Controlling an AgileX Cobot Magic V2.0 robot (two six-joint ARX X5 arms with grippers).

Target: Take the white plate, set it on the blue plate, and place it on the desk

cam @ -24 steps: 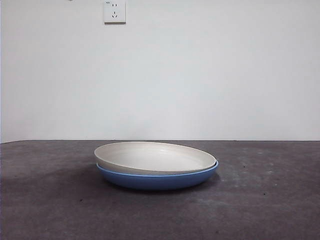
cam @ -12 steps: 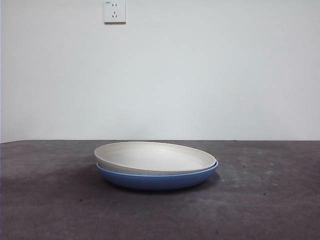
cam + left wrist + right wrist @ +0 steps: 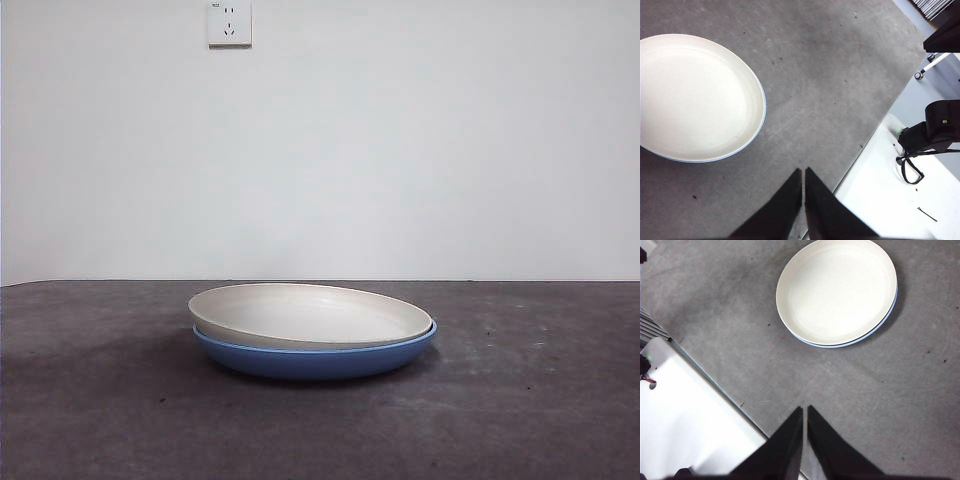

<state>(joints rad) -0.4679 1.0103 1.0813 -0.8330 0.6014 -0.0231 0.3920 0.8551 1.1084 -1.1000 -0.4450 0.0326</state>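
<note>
Well clear of both pincers, white plate (image 3: 310, 312) atop blue plate (image 3: 315, 360)

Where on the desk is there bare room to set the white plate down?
The desk is bare on both sides of the stacked plates and in front of them. The white plate sits nested in the blue plate mid-desk, the only occupied spot. Both grippers, left and right, hover shut at the desk's edges.

A robot lab or test room, plainly: a bare white wall (image 3: 400, 150) with one power socket (image 3: 229, 22) behind a scuffed grey table (image 3: 520, 400), and cabled equipment (image 3: 930, 137) beyond the table edge beside the left claw (image 3: 803, 172).
</note>
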